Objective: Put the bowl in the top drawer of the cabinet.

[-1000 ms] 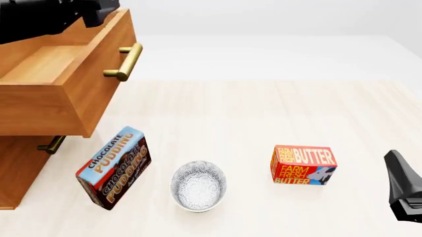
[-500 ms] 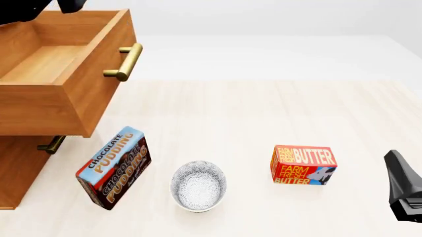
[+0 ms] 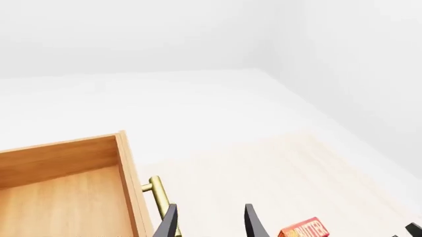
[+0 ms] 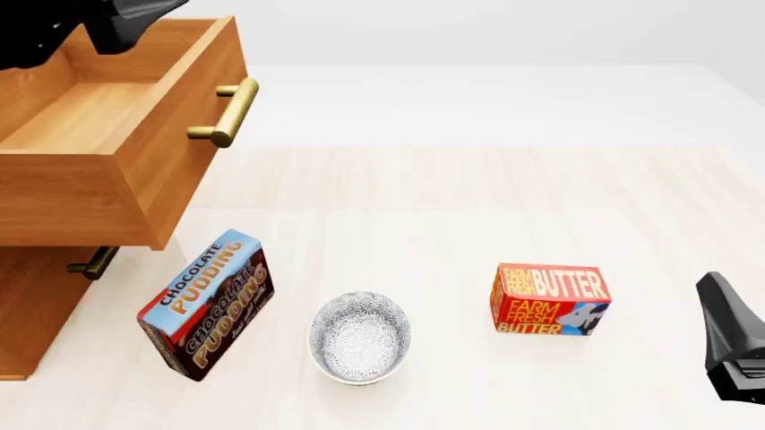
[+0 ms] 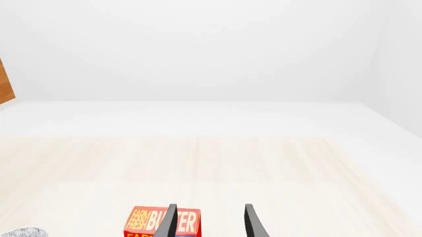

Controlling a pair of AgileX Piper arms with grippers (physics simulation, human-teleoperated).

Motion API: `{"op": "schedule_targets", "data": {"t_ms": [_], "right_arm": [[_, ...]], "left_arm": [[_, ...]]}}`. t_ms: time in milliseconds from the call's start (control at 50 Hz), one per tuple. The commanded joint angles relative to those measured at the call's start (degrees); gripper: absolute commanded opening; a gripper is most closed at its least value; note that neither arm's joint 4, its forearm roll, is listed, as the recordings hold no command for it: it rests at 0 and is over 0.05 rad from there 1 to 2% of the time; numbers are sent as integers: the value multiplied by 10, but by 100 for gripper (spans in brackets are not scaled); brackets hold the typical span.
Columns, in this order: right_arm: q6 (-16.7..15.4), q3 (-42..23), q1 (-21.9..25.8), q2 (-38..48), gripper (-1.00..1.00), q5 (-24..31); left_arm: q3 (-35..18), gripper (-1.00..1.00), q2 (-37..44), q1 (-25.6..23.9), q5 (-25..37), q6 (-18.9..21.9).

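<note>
While its jaws stand apart and empty, the left gripper [image 3: 209, 222] hangs above the top drawer [image 4: 90, 116], pulled out of the cabinet [image 4: 30, 305] at far left; the right gripper [image 5: 209, 222], also parted, waits near right. The bowl [image 4: 360, 337] sits on the table [image 4: 478, 215] between pudding box [image 4: 207, 305] and butter box [image 4: 550, 299].

Pale wood-grain bench [image 4: 478, 197], seen from the arms' side. Resting directly on it: at the left edge, a warm brown cabinet [image 4: 30, 305] whose top drawer [image 4: 107, 134] is pulled out over the bench surface; near the cabinet's lower front, a chocolate pudding box [image 4: 206, 305] standing tilted; just right of it, nearer the viewer, the bowl [image 4: 360, 338], upright with its opening up and apart from both boxes; further right, a red butter box [image 4: 550, 299]. The far part of the bench carries nothing visible beyond the drawer's overhang.
</note>
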Motion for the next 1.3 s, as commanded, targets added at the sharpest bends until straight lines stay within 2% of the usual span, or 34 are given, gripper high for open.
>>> {"op": "schedule_targets", "data": {"t_ms": [20,420,920,1300], "right_arm": [[0,0,0,0,100,0],[0,0,0,0,100,0],[0,0,0,0,100,0],[0,0,0,0,100,0]], "left_arm": [[16,100,-27,-24,4,-2],[25,100,-35,-79,-4,11],[29,100,-28,-94,-3,17],[-1,100,-14,-128,32,39]]}}
